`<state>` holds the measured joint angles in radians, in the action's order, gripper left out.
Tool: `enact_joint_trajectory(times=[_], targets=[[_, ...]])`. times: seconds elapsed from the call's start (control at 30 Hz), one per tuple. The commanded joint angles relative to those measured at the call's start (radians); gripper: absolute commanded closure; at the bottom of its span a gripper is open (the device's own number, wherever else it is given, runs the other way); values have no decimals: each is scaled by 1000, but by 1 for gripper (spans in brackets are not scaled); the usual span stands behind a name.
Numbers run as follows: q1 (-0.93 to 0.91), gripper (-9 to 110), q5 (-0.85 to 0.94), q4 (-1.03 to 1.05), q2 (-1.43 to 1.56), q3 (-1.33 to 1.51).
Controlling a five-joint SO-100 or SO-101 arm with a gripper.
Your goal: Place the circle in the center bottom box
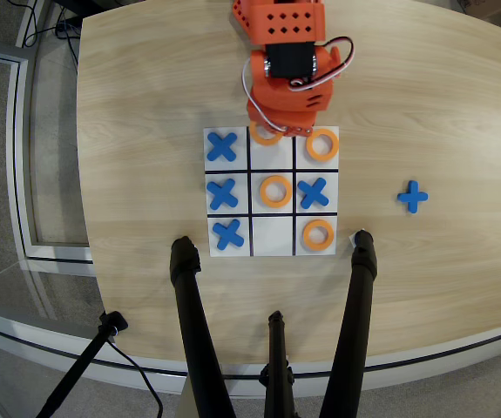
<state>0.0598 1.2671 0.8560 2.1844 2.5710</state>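
Overhead view. Orange arm (pixel 287 61) enters from top edge, reaching down-frame over the worktop (pixel 145 104). Perforated upper housing at top; black servo body below it with white and red cables looping at both sides. Wrist block pitched steeply down, hiding most of the gripper (pixel 280 131). Fingers mostly covered by the wrist; whether they are parted or closed cannot be made out
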Motion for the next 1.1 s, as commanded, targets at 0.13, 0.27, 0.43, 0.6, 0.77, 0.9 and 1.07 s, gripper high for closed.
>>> enact_joint_trajectory(times=[0.13, 0.27, 0.43, 0.6, 0.77, 0.9, 1.07], targets=[[20, 102, -14, -100, -84, -15], [23, 102, -21, -141, -120, -12], [31, 102, -26, -176, -160, -11], [32, 102, -28, -210, -201, -20], [38, 102, -31, -219, -232, -40], [43, 102, -32, -219, -239, -48], [44, 102, -32, -219, -241, -49]])
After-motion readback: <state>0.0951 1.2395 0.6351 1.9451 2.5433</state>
